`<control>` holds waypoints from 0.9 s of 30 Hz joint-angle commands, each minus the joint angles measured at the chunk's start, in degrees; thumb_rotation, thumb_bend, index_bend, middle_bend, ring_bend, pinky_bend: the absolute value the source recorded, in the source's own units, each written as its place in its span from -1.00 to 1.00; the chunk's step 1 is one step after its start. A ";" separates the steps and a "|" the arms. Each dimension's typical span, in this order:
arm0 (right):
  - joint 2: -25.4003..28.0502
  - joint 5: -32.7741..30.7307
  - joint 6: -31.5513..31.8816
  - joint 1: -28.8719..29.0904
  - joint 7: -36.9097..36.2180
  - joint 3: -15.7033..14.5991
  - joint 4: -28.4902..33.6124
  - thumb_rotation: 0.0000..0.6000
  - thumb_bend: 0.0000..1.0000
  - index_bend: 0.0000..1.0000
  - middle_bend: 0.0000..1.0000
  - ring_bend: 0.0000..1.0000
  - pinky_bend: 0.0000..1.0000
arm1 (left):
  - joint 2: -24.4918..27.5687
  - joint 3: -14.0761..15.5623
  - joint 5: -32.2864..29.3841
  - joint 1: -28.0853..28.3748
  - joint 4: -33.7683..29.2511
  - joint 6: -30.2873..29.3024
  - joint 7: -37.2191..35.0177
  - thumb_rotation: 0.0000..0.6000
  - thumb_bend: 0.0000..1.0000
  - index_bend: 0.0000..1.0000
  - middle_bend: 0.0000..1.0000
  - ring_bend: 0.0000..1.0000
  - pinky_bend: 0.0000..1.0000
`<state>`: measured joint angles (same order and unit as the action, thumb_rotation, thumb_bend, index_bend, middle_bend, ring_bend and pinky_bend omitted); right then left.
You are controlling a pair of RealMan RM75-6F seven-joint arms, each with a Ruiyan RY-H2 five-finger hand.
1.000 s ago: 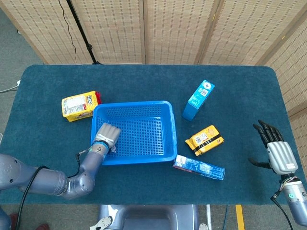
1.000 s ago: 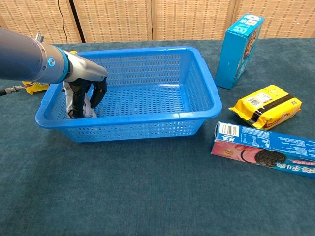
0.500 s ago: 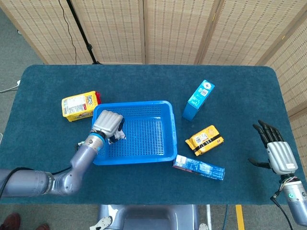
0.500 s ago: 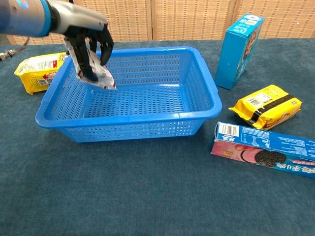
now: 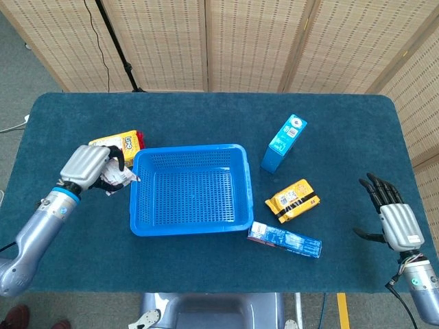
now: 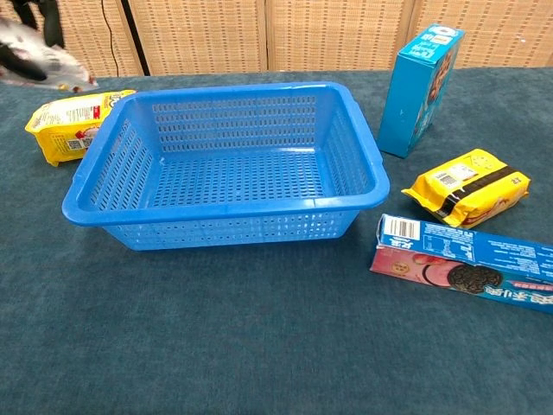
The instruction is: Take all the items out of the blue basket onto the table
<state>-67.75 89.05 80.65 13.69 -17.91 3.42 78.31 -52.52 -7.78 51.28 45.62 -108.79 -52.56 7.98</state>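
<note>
Left hand (image 5: 87,165) grips a white packet (image 6: 39,62) — half hidden under its fingers; right hand (image 5: 396,223) open-fingered, empty.

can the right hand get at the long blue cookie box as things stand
Probably yes. The right hand is open and holds nothing, and only bare table lies between it and the long blue cookie box, which lies flat outside the blue basket.

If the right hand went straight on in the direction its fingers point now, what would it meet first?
The right hand, open, points its fingers toward the table's far edge. That line looks free: only bare cloth. Its height is unclear.
</note>
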 commanded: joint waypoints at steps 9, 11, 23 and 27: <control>0.00 0.45 -0.27 0.24 0.61 -0.04 0.66 1.00 -1.00 -1.00 -1.00 -1.00 -0.85 | -8.71 8.78 23.28 -14.97 19.78 -2.98 -23.78 1.00 -0.60 -0.70 -0.81 -0.80 -0.49; 0.03 0.45 -0.26 0.22 0.55 -0.03 0.69 1.00 -1.00 -1.00 -1.00 -1.00 -0.85 | -9.75 8.83 24.97 -15.65 20.80 -3.47 -26.53 1.00 -0.73 -1.00 -1.00 -1.00 -0.88; 0.66 0.93 1.40 -0.35 -0.09 0.22 1.18 1.00 -1.00 -1.00 -1.00 -1.00 -0.85 | -13.23 8.09 33.24 -24.32 24.43 -21.88 -32.11 1.00 -0.80 -1.00 -1.00 -1.00 -1.00; 0.87 1.49 2.39 -0.66 0.06 0.21 1.36 1.00 -1.00 -1.00 -1.00 -1.00 -0.85 | -12.83 8.99 33.32 -28.02 23.73 -25.99 -30.93 1.00 -0.85 -1.00 -1.00 -1.00 -1.00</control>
<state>-66.92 90.41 82.87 13.11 -17.94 3.63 79.63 -65.27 0.71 84.00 19.84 -84.89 -76.26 -23.23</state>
